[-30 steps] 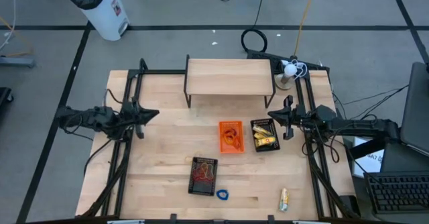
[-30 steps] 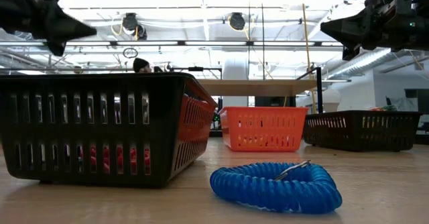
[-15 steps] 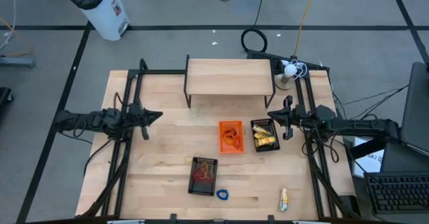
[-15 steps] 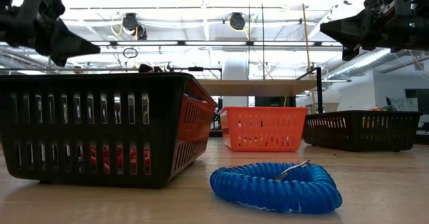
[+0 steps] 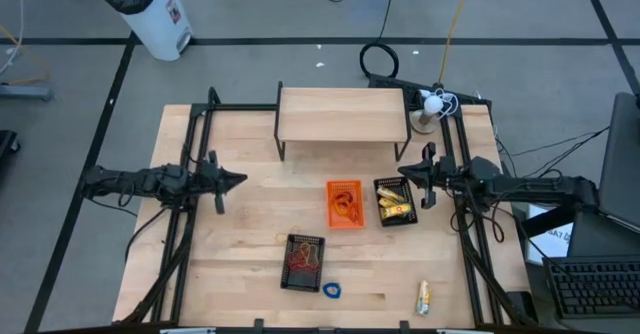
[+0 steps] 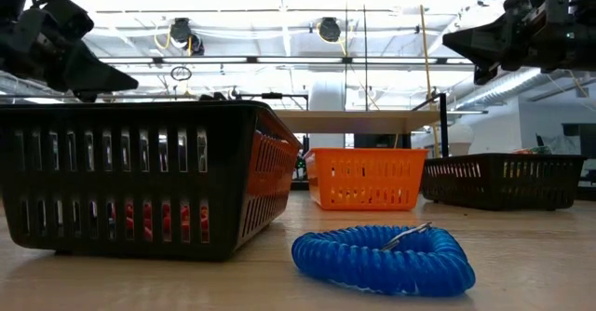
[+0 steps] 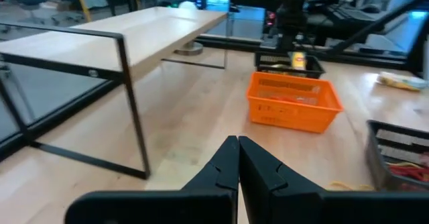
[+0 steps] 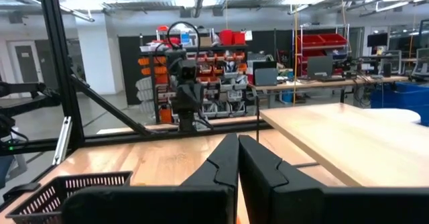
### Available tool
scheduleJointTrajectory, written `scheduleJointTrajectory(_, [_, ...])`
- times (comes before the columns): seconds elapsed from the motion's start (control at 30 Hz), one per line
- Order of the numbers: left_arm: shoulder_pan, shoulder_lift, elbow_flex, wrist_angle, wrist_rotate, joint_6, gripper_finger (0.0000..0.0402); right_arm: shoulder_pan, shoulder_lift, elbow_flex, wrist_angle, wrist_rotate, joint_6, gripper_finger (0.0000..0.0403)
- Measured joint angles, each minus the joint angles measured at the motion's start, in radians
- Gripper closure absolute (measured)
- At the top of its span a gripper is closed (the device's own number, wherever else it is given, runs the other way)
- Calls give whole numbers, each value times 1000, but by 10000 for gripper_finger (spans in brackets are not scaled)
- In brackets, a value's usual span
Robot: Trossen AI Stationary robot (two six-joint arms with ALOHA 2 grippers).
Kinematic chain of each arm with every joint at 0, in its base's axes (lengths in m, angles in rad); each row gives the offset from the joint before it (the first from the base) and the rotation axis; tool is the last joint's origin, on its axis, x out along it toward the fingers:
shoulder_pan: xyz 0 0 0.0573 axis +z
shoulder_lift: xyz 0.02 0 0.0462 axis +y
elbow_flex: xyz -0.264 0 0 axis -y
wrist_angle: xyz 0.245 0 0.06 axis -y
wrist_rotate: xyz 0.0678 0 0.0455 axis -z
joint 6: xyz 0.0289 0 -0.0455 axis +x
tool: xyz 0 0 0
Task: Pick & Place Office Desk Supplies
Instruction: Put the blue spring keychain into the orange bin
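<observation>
My left gripper (image 5: 240, 181) hangs shut above the table's left half, touching nothing; its closed fingertips (image 7: 238, 143) point toward the orange basket (image 7: 293, 102). My right gripper (image 5: 404, 171) is shut too, in the air just beyond the far side of the black basket of yellow packets (image 5: 394, 201). Rubber bands fill the orange basket (image 5: 344, 204). Another black basket (image 5: 305, 261) near the front edge holds red bands. A blue coiled ring (image 5: 331, 290) and a yellow packet (image 5: 423, 296) lie loose on the table near the front edge.
A wooden shelf on black legs (image 5: 342, 114) stands at the far edge. A small loose band (image 5: 281, 237) lies left of the front black basket. Black frame rails (image 5: 190, 154) run along both table sides. Bare wood stretches between my left gripper and the baskets.
My left gripper has moved down toward the table, staying shut. The right arm and all the objects have kept still.
</observation>
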Motion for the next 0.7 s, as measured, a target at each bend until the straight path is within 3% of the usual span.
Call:
scheduleJointTrajectory(0.23, [0, 0, 0, 0, 6, -36, 399, 85, 130, 27, 100, 38, -51, 403])
scheduleJointTrajectory(0.4, [0, 0, 0, -1, 5, -53, 391, 270, 347, 182, 73, 274, -138, 403])
scheduleJointTrajectory(0.57, [0, 0, 1, -1, 6, -62, 382, 446, 608, 395, -88, 544, -143, 403])
scheduleJointTrajectory(0.7, [0, 0, 1, -2, 10, -83, 381, 549, 804, 579, -248, 603, -54, 403])
